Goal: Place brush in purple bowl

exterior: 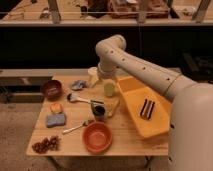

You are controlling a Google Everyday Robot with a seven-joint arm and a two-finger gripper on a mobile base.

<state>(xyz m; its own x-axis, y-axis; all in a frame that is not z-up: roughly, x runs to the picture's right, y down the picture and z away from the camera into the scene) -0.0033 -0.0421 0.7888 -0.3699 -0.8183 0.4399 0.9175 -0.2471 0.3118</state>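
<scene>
Our hand hangs above the table, beyond the right end of the brush, which runs left toward the bowl; whether it grips, we cannot tell.

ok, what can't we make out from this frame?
Camera view only.
- Right side of the tray and right edge of the table: covered by the robot's body.
- The dark item in the tray: too small to identify.
- Inside of the purple bowl: too dark to see contents.
</scene>
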